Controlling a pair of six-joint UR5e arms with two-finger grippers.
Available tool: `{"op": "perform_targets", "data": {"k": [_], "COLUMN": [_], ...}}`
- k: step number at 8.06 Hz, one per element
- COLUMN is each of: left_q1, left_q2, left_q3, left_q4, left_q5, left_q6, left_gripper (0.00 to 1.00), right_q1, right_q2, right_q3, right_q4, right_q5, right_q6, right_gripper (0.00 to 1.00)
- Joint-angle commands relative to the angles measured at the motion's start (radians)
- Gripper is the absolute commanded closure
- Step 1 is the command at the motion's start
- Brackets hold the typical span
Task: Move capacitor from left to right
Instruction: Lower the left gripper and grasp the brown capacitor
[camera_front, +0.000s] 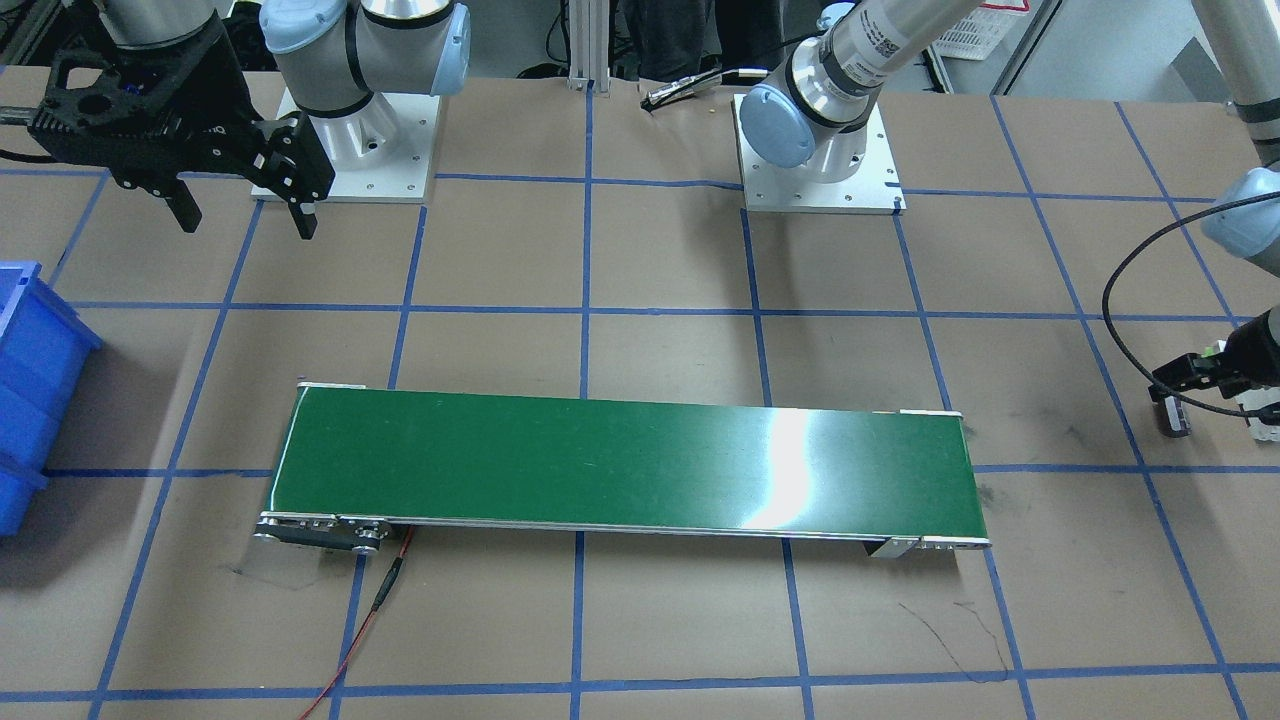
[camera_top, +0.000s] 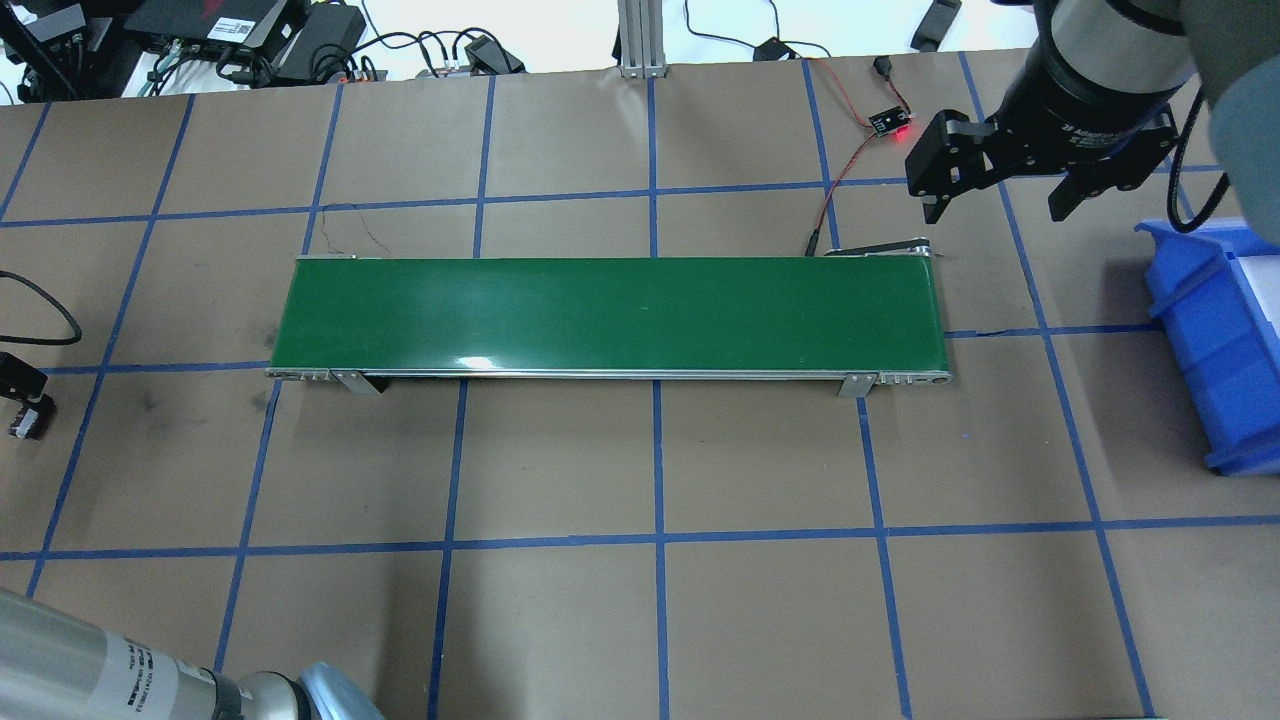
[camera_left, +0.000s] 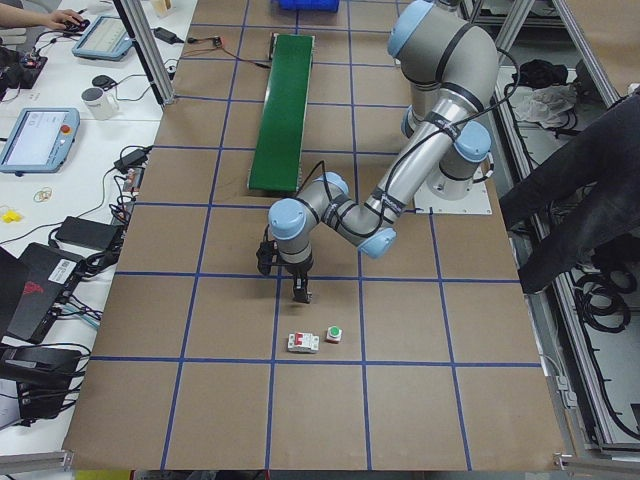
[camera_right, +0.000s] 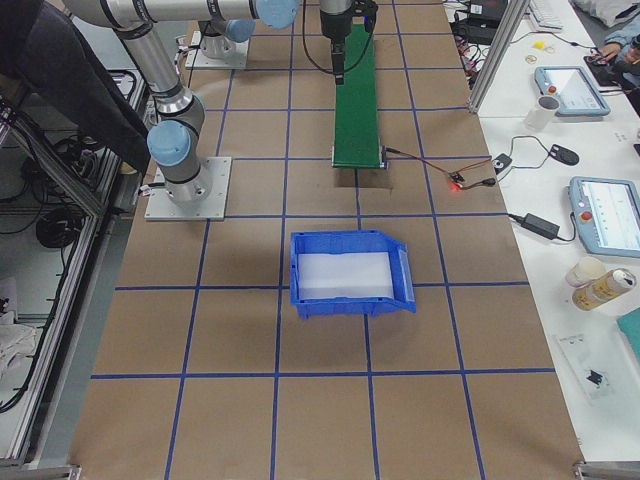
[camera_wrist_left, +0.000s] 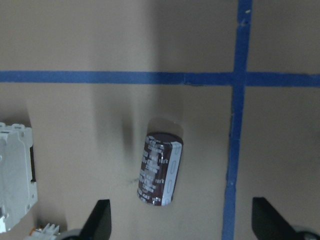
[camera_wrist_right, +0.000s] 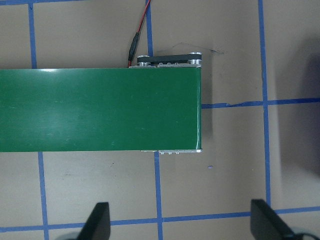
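Both jaws gaped: left gripper hung over the capacitor, left of the conveyor belt, ready to grasp; right gripper near the belt's right end.

Green conveyor stretches across the table. A red wire runs from one end to a board glowing red. Blue bin sits past that end. White breaker and green-capped part lie side by side.

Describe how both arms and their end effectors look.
The left arm and right arm are silver tubes with pale blue joint caps. The left end effector and right end effector are black and two-fingered. A black cable loops off the left arm.
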Motion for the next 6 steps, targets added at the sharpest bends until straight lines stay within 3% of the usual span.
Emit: {"op": "perform_targets", "data": {"k": [1, 3, 4, 5, 6], "left_q1": [0.024, 0.024, 0.023, 0.024, 0.024], "left_q2": [-0.083, -0.097, -0.1, -0.099, -0.099], "left_q3": [0.003, 0.003, 0.003, 0.003, 0.003], "left_q4": [0.041, 0.063, 0.061, 0.061, 0.061], "left_q5": [-0.001, -0.001, -0.001, -0.001, -0.002], "left_q6": [0.008, 0.005, 0.006, 0.009, 0.012], "left_gripper": [0.0, 0.01, 0.28, 0.69, 0.9], "right_q1": [0.0, 0.0, 0.0, 0.0, 0.0], "right_q2": [0.0, 0.0, 0.0, 0.0, 0.0], "right_q3": [0.0, 0.0, 0.0, 0.0, 0.0], "right_q4": [0.0, 0.0, 0.0, 0.0, 0.0], "right_q5": [0.0, 0.0, 0.0, 0.0, 0.0], "right_q6": [0.0, 0.0, 0.0, 0.0, 0.0], "right_gripper": [0.0, 0.0, 0.0, 0.0, 0.0]}}
